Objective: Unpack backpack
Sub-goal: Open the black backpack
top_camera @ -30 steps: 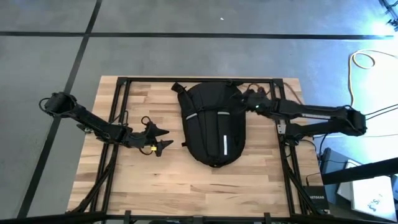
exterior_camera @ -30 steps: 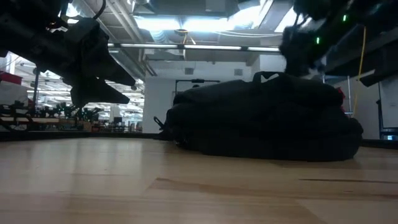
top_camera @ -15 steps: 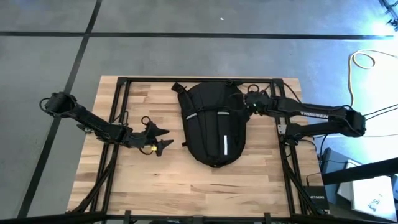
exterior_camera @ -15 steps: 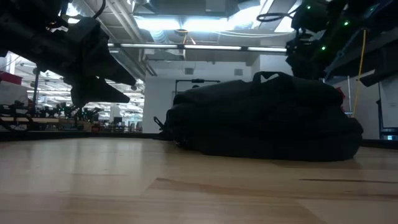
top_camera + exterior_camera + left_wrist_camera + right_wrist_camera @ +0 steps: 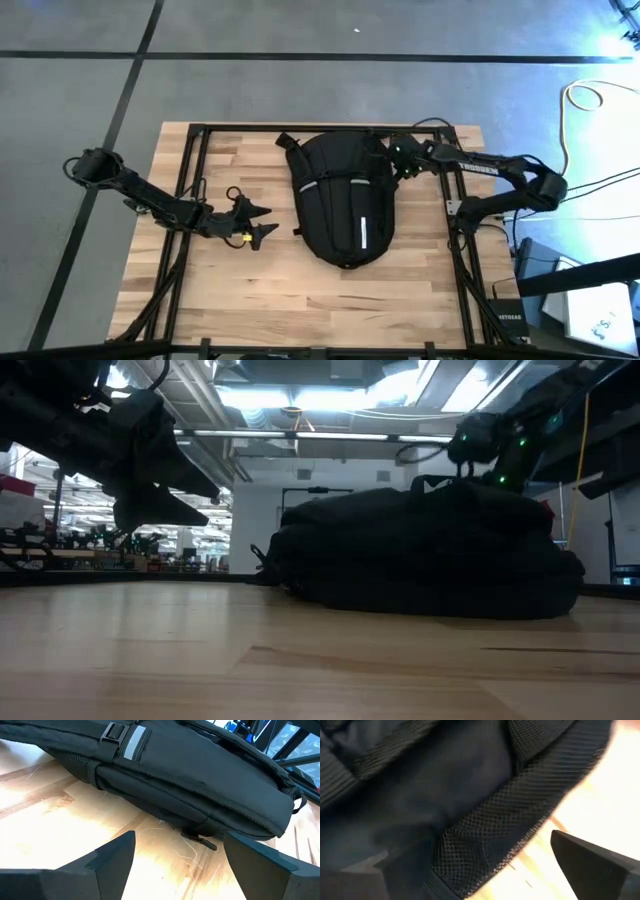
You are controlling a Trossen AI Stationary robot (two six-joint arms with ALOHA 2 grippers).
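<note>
Black backpack point(image 5: 343, 198) lies lengthwise front-to-back on the table; both tools gape wide, holding nothing.

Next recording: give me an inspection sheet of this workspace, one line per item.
Surface: wooden table, black frame rails.
Job's things: backpack lying flat at centre, looks closed.
Clutter: nothing seen.
Grippers: left gripper open, beside the backpack, apart from it; right gripper open at the backpack's far right edge, holding nothing.
Cables: yellow cable on the floor, right of the table.
Surroundings: grey floor with dark lines; lit hall behind.
</note>
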